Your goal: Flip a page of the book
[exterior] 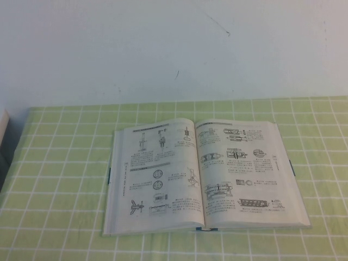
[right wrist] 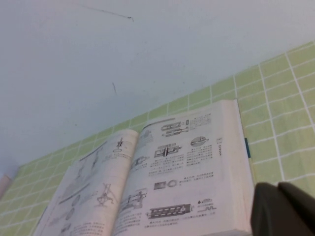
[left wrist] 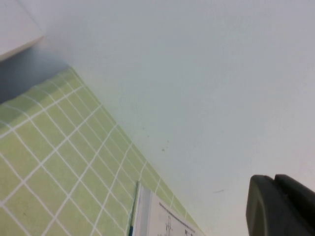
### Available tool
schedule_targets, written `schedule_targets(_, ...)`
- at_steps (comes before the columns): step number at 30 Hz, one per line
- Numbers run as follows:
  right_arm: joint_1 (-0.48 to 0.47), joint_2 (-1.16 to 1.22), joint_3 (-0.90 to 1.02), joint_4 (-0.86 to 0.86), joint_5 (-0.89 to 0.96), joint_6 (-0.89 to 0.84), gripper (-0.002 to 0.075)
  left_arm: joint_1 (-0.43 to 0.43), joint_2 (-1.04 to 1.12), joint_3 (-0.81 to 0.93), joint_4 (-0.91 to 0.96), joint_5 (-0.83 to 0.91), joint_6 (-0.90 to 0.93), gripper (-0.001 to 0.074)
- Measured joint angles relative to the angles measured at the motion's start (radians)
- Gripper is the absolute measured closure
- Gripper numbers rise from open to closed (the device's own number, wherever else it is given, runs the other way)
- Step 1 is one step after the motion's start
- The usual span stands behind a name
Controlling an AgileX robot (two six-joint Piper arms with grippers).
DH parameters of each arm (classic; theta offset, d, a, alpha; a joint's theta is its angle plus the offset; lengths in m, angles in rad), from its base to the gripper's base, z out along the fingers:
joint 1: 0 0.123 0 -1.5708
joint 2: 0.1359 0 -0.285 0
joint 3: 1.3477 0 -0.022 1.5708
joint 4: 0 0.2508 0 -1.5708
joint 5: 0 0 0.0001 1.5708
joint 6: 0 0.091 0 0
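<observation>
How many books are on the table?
1. The book lies open in the middle of the table. Left gripper and right gripper show only in their wrist views, away from it.

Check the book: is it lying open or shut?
Open: the book lies flat, both pages showing. Left gripper and right gripper sit away from it.

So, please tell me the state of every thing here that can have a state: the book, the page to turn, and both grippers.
Book: open, lying flat on the checked tablecloth.
Page: right-hand sheet, lying flat, not yet lifted.
Left gripper: away from the book, holding nothing visible.
Right gripper: away from the book, not touching the page.
</observation>
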Motion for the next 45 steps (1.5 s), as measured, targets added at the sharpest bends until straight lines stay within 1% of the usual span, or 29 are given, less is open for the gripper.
schedule_targets(3, 0.000, 0.000, 0.000, 0.002, 0.000, -0.039, 0.0729, 0.000, 0.000, 0.000, -0.005, -0.033, 0.000, 0.0738)
schedule_targets(5, 0.000, 0.000, 0.000, 0.008, 0.000, -0.050, 0.0729, 0.000, 0.000, -0.004, 0.001, -0.013, 0.018, 0.0738)
schedule_targets(7, 0.000, 0.000, -0.006, 0.001, 0.015, -0.059, 0.0729, 0.000, 0.000, -0.048, 0.037, 0.064, 0.086, 0.0738)
schedule_targets(9, 0.000, 0.015, -0.054, -0.038, 0.053, -0.077, 0.0729, 0.000, 0.037, -0.117, 0.087, 0.143, 0.155, 0.0738)
schedule_targets(11, 0.000, 0.077, -0.140, -0.126, 0.101, -0.097, 0.0729, 0.000, 0.114, -0.192, 0.138, 0.218, 0.197, 0.0738)
schedule_targets(12, 0.000, 0.121, -0.180, -0.179, 0.121, -0.110, 0.0729, 0.000, 0.171, -0.233, 0.165, 0.255, 0.211, 0.0738)
schedule_targets(14, 0.000, 0.230, -0.287, -0.342, 0.186, -0.117, 0.0729, 0.000, 0.295, -0.310, 0.204, 0.334, 0.245, 0.0738)
schedule_targets(16, 0.000, 0.354, -0.382, -0.505, 0.258, -0.091, 0.0729, 0.000, 0.448, -0.415, 0.224, 0.454, 0.337, 0.0738)
schedule_targets(19, 0.000, 0.526, -0.526, -0.673, 0.386, -0.055, 0.0729, -0.002, 0.676, -0.567, 0.226, 0.626, 0.494, 0.0738)
schedule_targets(21, 0.000, 0.626, -0.597, -0.707, 0.442, -0.044, 0.0729, -0.002, 0.803, -0.664, 0.203, 0.694, 0.575, 0.0738)
schedule_targets(23, 0.000, 0.720, -0.659, -0.699, 0.474, -0.038, 0.0729, -0.012, 0.912, -0.754, 0.192, 0.723, 0.626, 0.0738)
schedule_targets(26, 0.000, 0.830, -0.720, -0.631, 0.481, -0.081, 0.0729, -0.058, 1.052, -0.886, 0.195, 0.715, 0.659, 0.0738)
schedule_targets(31, 0.000, 0.969, -0.773, -0.528, 0.479, -0.128, 0.0729, -0.203, 1.236, -1.043, 0.295, 0.666, 0.617, 0.0738)
schedule_targets(34, 0.000, 1.045, -0.801, -0.502, 0.485, -0.134, 0.0727, -0.297, 1.329, -1.099, 0.370, 0.641, 0.568, 0.0738)
schedule_targets(37, 0.004, 1.117, -0.839, -0.499, 0.522, -0.151, 0.0723, -0.371, 1.419, -1.132, 0.421, 0.631, 0.551, 0.0738)
schedule_targets(42, 0.054, 1.192, -0.924, -0.496, 0.553, -0.173, 0.0722, -0.473, 1.559, -1.153, 0.440, 0.549, 0.547, 0.0738)
schedule_targets(45, 0.087, 1.235, -0.978, -0.497, 0.553, -0.177, 0.0722, -0.518, 1.642, -1.192, 0.442, 0.502, 0.547, 0.0738)
